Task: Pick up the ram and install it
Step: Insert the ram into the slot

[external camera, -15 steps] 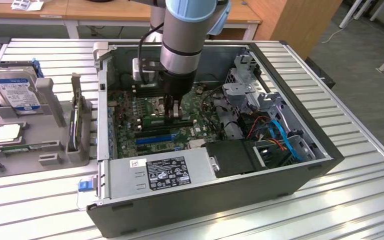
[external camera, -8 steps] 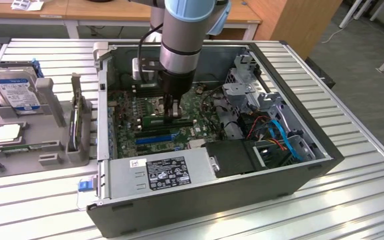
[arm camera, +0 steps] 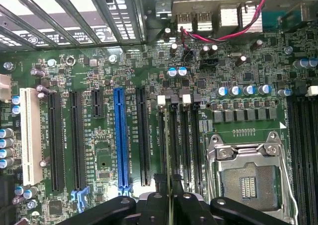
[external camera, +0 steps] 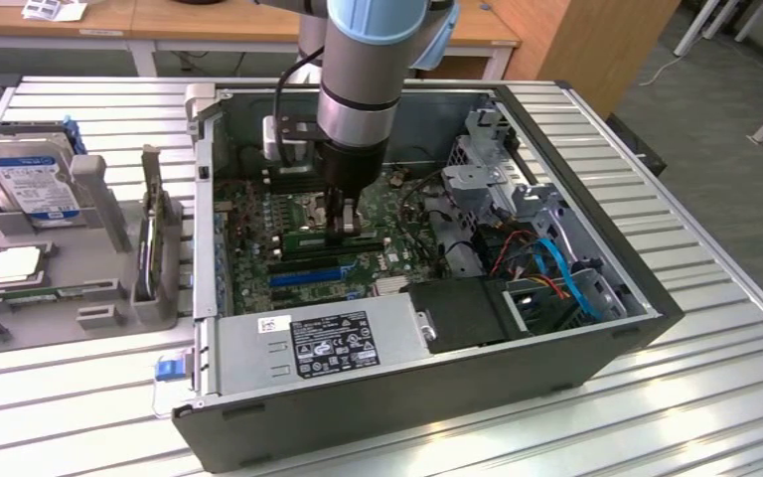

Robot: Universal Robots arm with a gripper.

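Observation:
My gripper (external camera: 346, 231) reaches straight down into the open computer case (external camera: 395, 422), over the middle of the green motherboard (external camera: 255, 224). It is shut on the ram (external camera: 309, 239), a long narrow green stick lying along the black memory slots. In the wrist view the gripper (arm camera: 170, 192) holds the ram (arm camera: 170, 155) edge-on, as a thin dark line in line with the memory slots (arm camera: 191, 140) and their white latches. Whether the stick is seated in a slot cannot be told.
A blue expansion slot (arm camera: 119, 135) and black slots lie beside the memory slots, and the empty processor socket (arm camera: 248, 178) is on the other side. On the exterior view's left, a grey fixture (external camera: 103, 268) holds a hard drive (external camera: 31, 179) and a silver processor (external camera: 13, 263). Cables and drive cages (external camera: 528, 248) crowd the case's right side.

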